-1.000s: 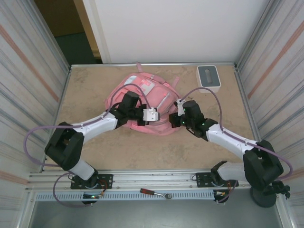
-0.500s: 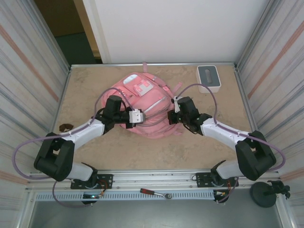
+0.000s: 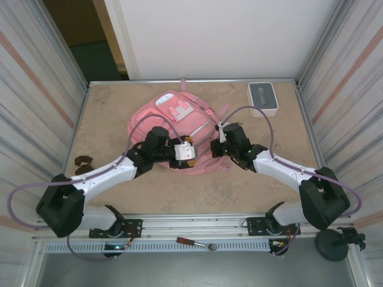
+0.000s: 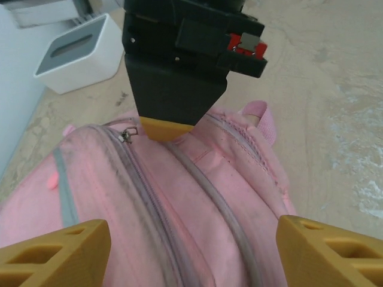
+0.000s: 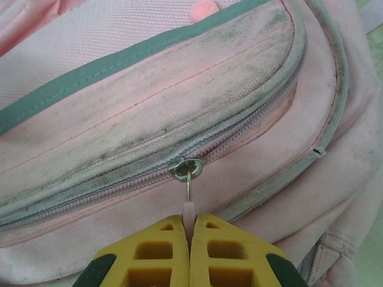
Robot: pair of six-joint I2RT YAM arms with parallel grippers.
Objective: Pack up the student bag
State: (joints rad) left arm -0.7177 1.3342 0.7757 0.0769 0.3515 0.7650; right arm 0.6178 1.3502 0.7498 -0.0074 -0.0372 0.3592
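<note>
— Where's the student bag sitting?

— Flat on the table, out in the middle and a bit toward the far wall. Both arms reach in over its near side.

— What's the left gripper doing?

— Jaws spread wide, nothing in them. On its wrist view the two yellow fingertips stand either side of the bag's pink top, with grey zips running between them. I can't tell whether they touch the fabric.

— And the right gripper?

— Pinched right down. Its yellow fingers are closed on the pale zipper pull, which hangs from a metal slider on a grubby zip.

— Anything nearby?

— A white box with a grey top in the far right corner, well apart from the bag. And a small dark scrap by the left wall; too small to make out.
</note>
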